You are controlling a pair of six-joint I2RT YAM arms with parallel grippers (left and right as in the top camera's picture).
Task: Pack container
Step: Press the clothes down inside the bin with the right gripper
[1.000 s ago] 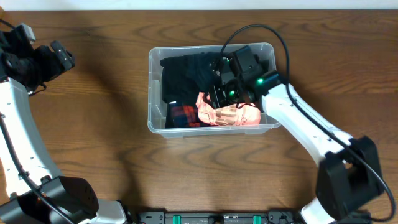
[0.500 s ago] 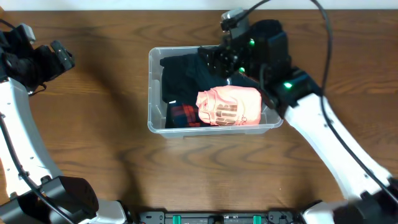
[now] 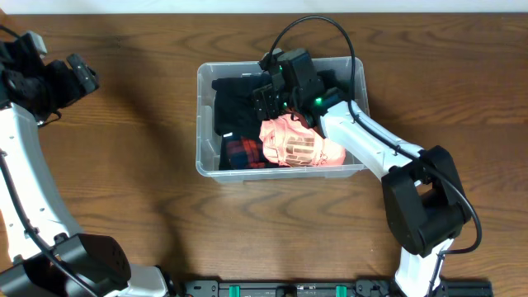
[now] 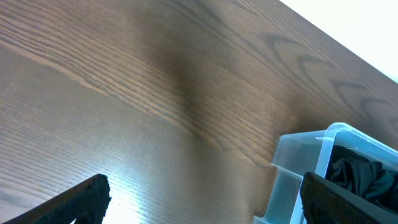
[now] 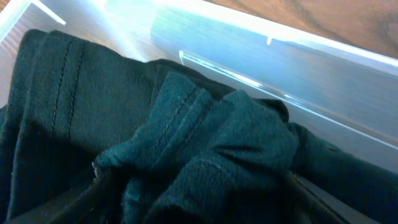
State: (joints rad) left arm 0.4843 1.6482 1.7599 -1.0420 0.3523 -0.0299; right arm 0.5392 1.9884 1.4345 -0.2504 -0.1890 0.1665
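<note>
The clear container [image 3: 199, 124] stands at the table's middle back, holding a dark garment [image 3: 238, 103], a red plaid piece [image 3: 243, 153] and a pink printed garment [image 3: 299, 148]. My right gripper [image 3: 270, 93] is down inside the container, over the dark garment near the far wall. In the right wrist view its jaws stand wide, bunched dark teal cloth [image 5: 217, 137] lies between them, and the clear wall [image 5: 267, 62] is just behind. My left gripper [image 3: 80, 74] hangs open over bare wood at the far left; the container's corner [image 4: 323, 149] shows in its view.
The wooden table [image 3: 124, 198] stretches around the container. The right arm's black cable [image 3: 355, 58] loops over the container's back right corner. The table's far edge [image 4: 348, 37] runs past the left gripper.
My right gripper lifted off the pink garment, swung toward the container's back, and now sits lower over the dark cloth with jaws wider. The left arm has not moved.
</note>
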